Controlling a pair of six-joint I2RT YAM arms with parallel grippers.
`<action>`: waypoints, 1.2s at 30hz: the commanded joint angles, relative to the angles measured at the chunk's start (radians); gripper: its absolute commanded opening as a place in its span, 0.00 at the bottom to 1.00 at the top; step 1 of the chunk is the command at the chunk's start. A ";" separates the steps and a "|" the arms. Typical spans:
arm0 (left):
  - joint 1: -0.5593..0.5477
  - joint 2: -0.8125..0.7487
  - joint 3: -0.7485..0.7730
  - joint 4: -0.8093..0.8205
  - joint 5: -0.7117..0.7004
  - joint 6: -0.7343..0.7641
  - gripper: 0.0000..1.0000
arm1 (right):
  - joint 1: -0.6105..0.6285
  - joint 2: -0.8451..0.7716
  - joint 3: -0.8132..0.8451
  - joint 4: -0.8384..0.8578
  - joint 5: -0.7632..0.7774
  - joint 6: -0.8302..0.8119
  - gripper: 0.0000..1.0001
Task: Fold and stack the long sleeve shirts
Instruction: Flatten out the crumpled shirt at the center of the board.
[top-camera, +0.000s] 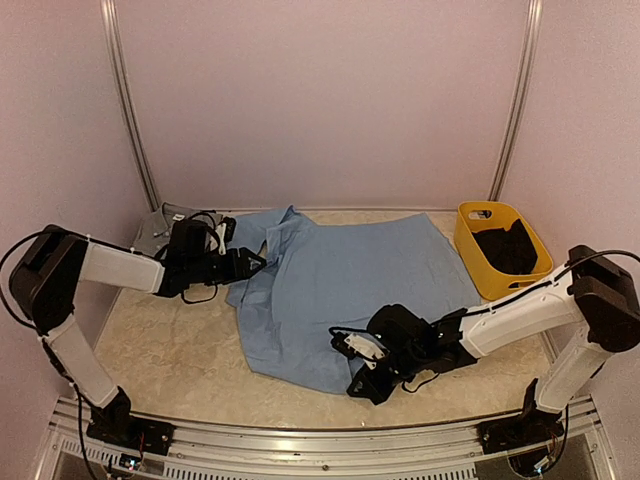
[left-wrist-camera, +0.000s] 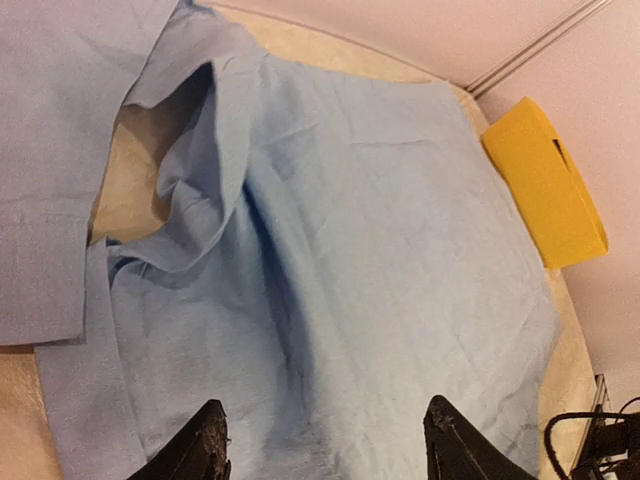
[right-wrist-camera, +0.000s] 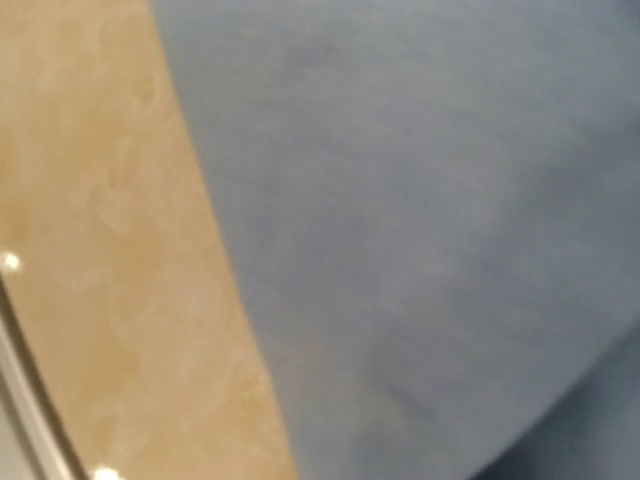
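A grey shirt (top-camera: 158, 228) lies folded at the far left corner of the beige marbled table (top-camera: 170, 350), partly hidden behind the left arm. Just to its right, the left gripper (top-camera: 252, 264) hovers over the collar end of the light blue shirt (top-camera: 360, 280). In its wrist camera the two black fingers (left-wrist-camera: 205, 450) stand well apart with nothing between them, above creased blue fabric and a folded-over collar.

The light blue shirt is spread wide across the middle of the table. It reaches from the collar at the left rear to an edge beside the basket on the right, with its near edge toward the arms. One sleeve lies folded along the left side.

The right gripper (top-camera: 362, 385) is down at the shirt's near edge, pressed low against the cloth and the table. The overhead view does not show whether its jaws are apart or together, or whether they hold the fabric. The right wrist camera gives only a blur of blue cloth beside bare tabletop.

At the far right stands a yellow basket (top-camera: 472, 252), just beside the shirt's right edge. It holds a dark bundle of cloth (top-camera: 507, 250) whose pattern cannot be made out.
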 joint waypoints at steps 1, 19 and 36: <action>-0.018 -0.152 -0.130 0.277 0.119 0.011 0.64 | 0.010 -0.049 0.039 0.029 -0.103 0.053 0.00; -0.468 -0.864 -0.591 0.221 -0.201 0.311 0.70 | -0.232 -0.069 0.115 0.484 -0.541 0.719 0.00; -0.594 -0.665 -0.664 0.307 -0.324 0.228 0.59 | -0.375 0.100 0.059 0.820 -0.610 0.944 0.00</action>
